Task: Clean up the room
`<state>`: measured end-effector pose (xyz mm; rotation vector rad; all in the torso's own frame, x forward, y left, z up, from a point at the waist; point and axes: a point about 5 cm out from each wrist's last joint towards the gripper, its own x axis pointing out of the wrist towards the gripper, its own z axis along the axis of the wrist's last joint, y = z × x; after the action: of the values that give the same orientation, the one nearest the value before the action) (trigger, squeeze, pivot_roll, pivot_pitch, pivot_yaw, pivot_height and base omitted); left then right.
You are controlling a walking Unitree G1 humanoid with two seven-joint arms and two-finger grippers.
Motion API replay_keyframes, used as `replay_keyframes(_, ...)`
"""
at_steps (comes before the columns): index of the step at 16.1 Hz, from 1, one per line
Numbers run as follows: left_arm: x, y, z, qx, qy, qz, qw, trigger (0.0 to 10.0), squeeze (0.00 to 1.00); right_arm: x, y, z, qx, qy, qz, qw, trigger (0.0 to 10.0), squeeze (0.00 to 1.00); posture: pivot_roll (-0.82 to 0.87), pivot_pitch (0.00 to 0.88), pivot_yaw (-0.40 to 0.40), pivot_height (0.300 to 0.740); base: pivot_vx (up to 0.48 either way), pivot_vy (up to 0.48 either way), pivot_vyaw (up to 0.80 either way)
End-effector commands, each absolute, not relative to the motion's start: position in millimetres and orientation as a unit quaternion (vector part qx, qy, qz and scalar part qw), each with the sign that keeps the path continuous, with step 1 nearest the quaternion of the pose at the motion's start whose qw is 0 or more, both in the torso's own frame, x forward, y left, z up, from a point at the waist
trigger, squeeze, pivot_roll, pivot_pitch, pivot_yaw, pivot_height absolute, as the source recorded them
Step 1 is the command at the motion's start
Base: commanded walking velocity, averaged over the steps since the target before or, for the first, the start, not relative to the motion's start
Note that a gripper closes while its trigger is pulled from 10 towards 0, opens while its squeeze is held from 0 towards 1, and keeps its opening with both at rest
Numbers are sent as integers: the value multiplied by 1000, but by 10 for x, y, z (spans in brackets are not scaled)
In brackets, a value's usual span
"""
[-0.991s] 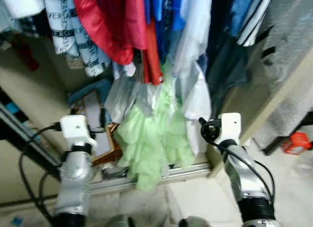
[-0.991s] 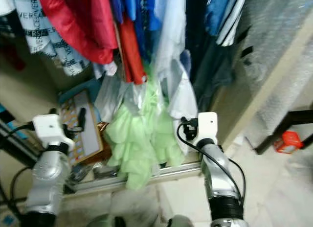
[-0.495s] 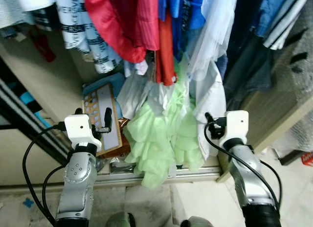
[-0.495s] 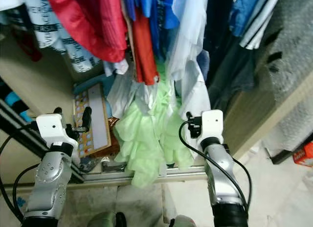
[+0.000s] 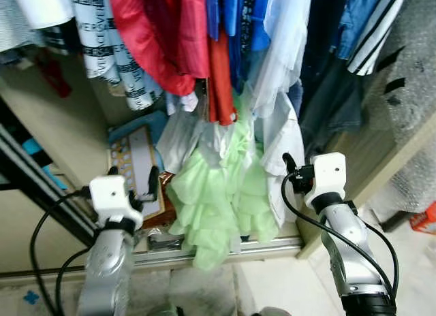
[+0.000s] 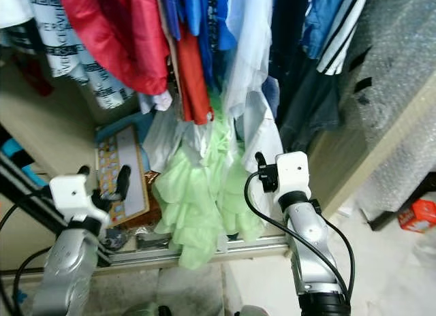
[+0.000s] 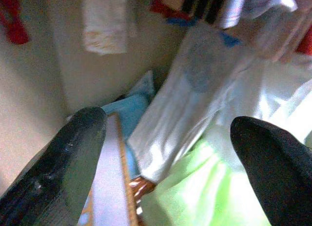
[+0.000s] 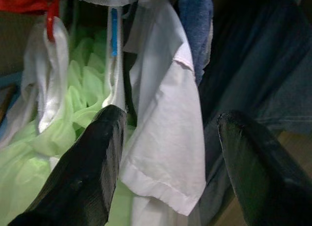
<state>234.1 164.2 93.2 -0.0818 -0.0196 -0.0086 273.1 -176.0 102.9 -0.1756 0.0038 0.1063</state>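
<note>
Here both claws are raised before an open wardrobe, fingers spread and grasping nothing: the left claw near a boxed board, the right claw just before a white shirt. A pale green garment hangs to the wardrobe rail. Lettering on a patterned garment reads "VERSACE".
</note>
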Motion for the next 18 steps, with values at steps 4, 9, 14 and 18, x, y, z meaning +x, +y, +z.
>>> replay_keyframes(4,2343,1647,1001,-41,-11,-9,999,10000,0,2731,-1741,1091,-98,-7,62,993,10000,0,-92,0,21,740,286,0,0)
replay_keyframes(9,2350,1635,1013,-42,-10,-14,999,10000,0,2724,-1712,1082,-98,-5,70,993,10000,0,-90,0,21,740,303,0,0)
replay_keyframes(14,2346,1649,1015,-40,-4,-10,999,10000,0,2738,-1701,1089,-100,-6,79,992,10000,0,-86,0,17,740,287,0,0)
replay_keyframes(18,2340,1658,1011,-47,-3,-7,999,10000,0,2734,-1681,1097,-100,-8,87,991,10000,0,-87,0,16,740,433,0,0)
